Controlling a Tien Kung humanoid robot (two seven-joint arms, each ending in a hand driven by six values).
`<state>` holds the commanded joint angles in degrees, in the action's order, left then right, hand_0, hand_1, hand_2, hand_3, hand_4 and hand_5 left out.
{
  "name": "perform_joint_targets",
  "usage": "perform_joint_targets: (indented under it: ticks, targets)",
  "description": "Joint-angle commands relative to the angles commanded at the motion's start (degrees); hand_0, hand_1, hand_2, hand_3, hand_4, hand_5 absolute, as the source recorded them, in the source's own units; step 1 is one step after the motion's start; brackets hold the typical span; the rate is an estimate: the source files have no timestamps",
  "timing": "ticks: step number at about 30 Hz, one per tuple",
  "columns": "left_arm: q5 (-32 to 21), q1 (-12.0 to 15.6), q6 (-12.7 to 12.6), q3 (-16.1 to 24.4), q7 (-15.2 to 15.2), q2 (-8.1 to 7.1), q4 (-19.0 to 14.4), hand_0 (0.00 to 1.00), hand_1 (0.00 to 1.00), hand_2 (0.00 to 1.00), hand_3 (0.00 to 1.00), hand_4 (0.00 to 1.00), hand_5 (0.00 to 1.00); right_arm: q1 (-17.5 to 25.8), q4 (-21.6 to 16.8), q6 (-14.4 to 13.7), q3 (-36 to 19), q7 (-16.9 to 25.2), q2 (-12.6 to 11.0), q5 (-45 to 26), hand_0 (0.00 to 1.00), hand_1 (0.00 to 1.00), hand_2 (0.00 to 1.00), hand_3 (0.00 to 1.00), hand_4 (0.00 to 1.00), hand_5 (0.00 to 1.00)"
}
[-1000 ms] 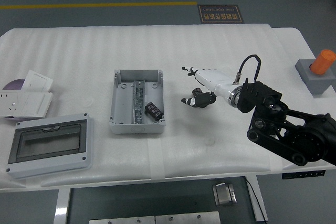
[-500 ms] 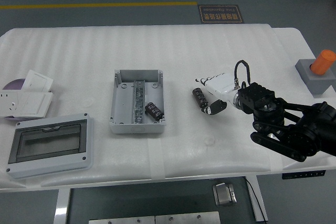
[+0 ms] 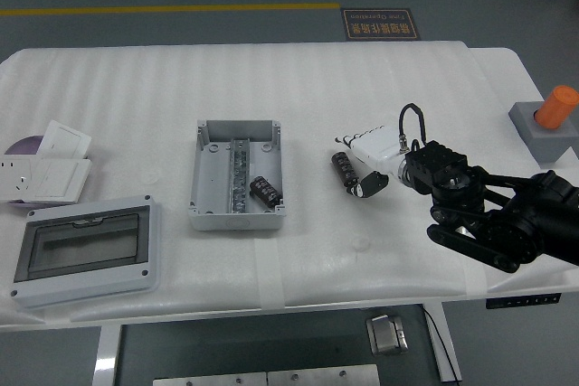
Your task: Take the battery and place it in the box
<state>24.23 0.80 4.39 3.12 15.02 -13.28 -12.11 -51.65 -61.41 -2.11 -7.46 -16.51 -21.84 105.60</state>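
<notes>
A black cylindrical battery [image 3: 345, 172] lies on the white table right of the grey box [image 3: 206, 169]. My right hand [image 3: 360, 167] reaches in from the right, its white palm right beside the battery. Its fingers [image 3: 346, 140] curl over the battery's far end and the thumb sits by its near end, closing on it at table level. The box is open on top with a metal rail down its middle. A second black battery [image 3: 264, 189] lies inside the box at its near right. My left arm is out of view.
A grey enclosure lid with a dark window [image 3: 83, 250] lies at the near left. White socket plates [image 3: 45, 167] sit at the far left. A grey block with an orange cylinder [image 3: 548, 124] stands at the right edge.
My right hand has drawn back to the right and lowered. Its fingers were spread wide and are now curled in at the battery. The battery and the box have not moved.
</notes>
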Motion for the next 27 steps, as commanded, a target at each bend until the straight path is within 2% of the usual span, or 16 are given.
perform_joint_targets:
  ticks: [3, 4, 9, 10, 15, 16, 21, 22, 27]
  targets:
    - [0.06, 0.0, 0.01, 0.06, 0.02, 0.02, -0.02, 0.69, 0.702, 0.528, 0.549, 0.609, 0.402, -0.07, 0.13, -0.04, 0.57, 0.17, -0.06, -0.12, 0.783, 0.798, 0.847, 0.97, 0.771, 0.407]
    - [0.08, 0.0, 0.01, 0.07, 0.03, 0.02, -0.02, 0.69, 0.703, 0.528, 0.549, 0.608, 0.405, -0.09, 0.18, -0.03, 0.74, 0.21, -0.08, -0.14, 0.769, 0.783, 0.82, 0.898, 0.694, 0.359]
    - [0.28, -0.01, -0.02, 0.25, 0.02, -0.02, -0.04, 0.69, 0.703, 0.528, 0.549, 0.608, 0.405, -0.15, 0.39, -0.04, 1.66, 0.45, -0.2, -0.22, 0.769, 0.783, 0.82, 0.898, 0.694, 0.359]
    - [0.32, -0.01, -0.02, 0.29, 0.02, -0.02, -0.05, 0.69, 0.703, 0.529, 0.549, 0.606, 0.406, -0.16, 0.41, -0.09, 1.72, 0.48, -0.21, -0.24, 0.752, 0.766, 0.785, 0.716, 0.496, 0.291]
    - [0.87, -0.09, -0.01, 0.73, 0.02, 0.01, -0.16, 0.69, 0.703, 0.529, 0.549, 0.606, 0.406, -0.26, 0.45, -0.48, 1.87, 0.67, -0.15, -0.39, 0.752, 0.766, 0.785, 0.716, 0.496, 0.291]
    - [0.94, -0.11, -0.01, 0.8, 0.02, 0.02, -0.18, 0.69, 0.702, 0.529, 0.55, 0.606, 0.407, -0.26, 0.45, -0.56, 1.88, 0.72, -0.15, -0.42, 0.746, 0.748, 0.76, 0.695, 0.41, 0.254]
    - [1.39, -0.12, -0.03, 1.2, 0.01, 0.03, -0.26, 0.69, 0.702, 0.529, 0.55, 0.606, 0.407, -0.23, 0.48, -0.96, 1.97, 0.96, -0.13, -0.52, 0.746, 0.748, 0.76, 0.695, 0.41, 0.254]
    - [1.51, -0.11, -0.05, 1.31, 0.0, 0.03, -0.29, 0.69, 0.703, 0.528, 0.55, 0.605, 0.411, -0.22, 0.46, -1.05, 1.96, 1.02, -0.15, -0.53, 0.741, 0.745, 0.746, 0.693, 0.35, 0.22]
    - [1.95, -0.15, -0.16, 1.78, -0.07, 0.07, -0.37, 0.69, 0.703, 0.528, 0.55, 0.605, 0.411, -0.13, -0.2, -1.21, 0.82, 1.01, -0.44, -0.3, 0.741, 0.745, 0.746, 0.693, 0.35, 0.22]
